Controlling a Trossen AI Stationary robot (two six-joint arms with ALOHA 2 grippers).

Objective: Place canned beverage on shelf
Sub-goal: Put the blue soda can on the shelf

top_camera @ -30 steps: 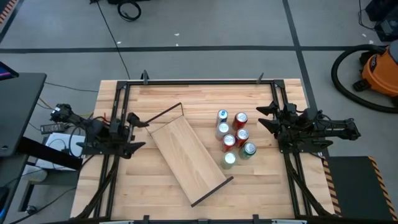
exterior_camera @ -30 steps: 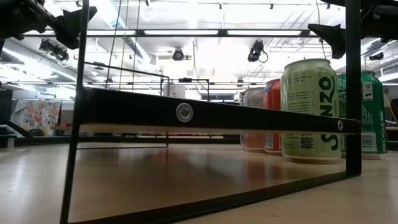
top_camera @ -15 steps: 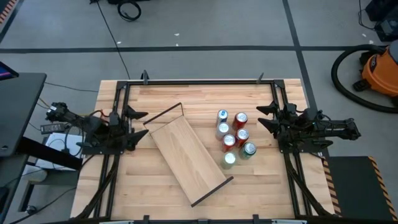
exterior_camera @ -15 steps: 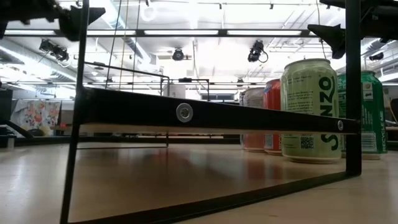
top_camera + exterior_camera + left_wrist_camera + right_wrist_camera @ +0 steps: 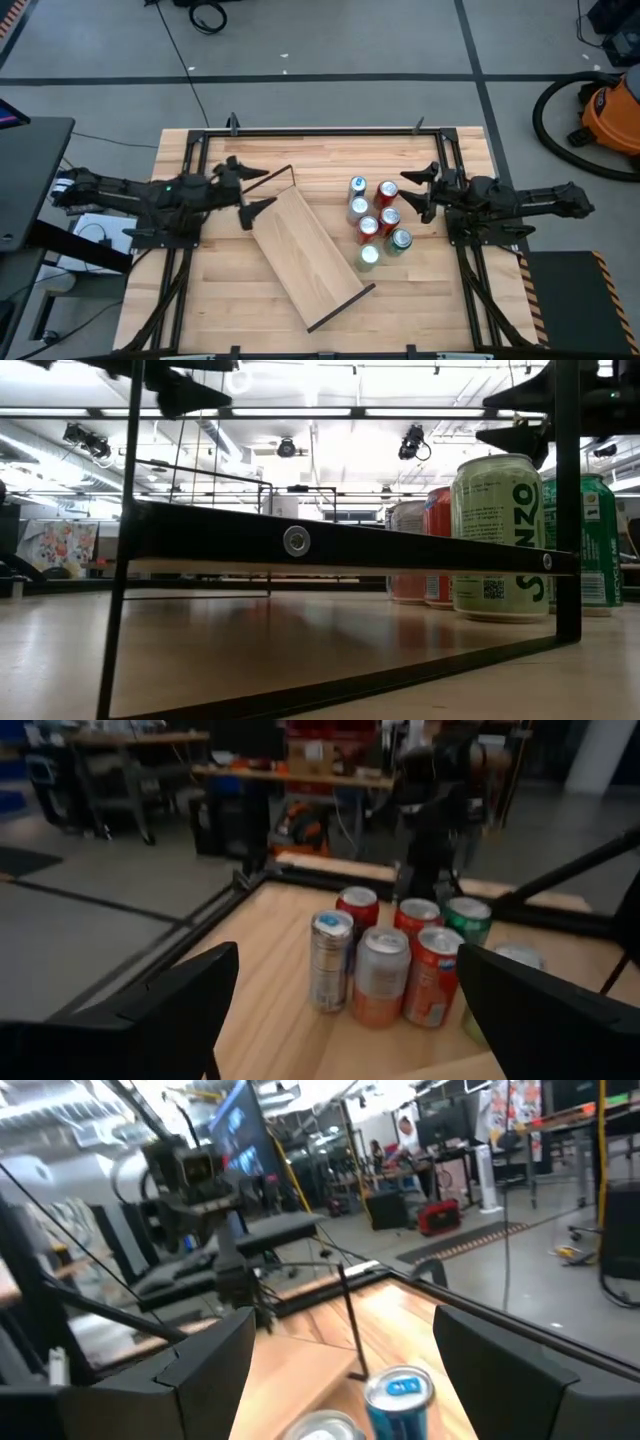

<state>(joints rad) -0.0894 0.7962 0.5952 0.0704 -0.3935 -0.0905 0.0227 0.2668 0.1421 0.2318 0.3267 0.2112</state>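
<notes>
Left end effector point(image 5: 243, 187) spread wide above the shelf point(image 5: 303, 254) end, right end effector point(image 5: 415, 192) spread beside cans point(image 5: 375, 222), worktop point(image 5: 240, 290) below.

1. I see bare table point(image 5: 230, 310) left of the shelf point(image 5: 302, 253), wide enough for a gripper.
2. The seven cans point(image 5: 376, 222) stand packed together, touching, leaving no finger room between them.
3. A narrow open strip separates the shelf's long edge from the cans.
4. My right gripper point(image 5: 417, 193) hangs spread just beside the cluster's right side.
</notes>
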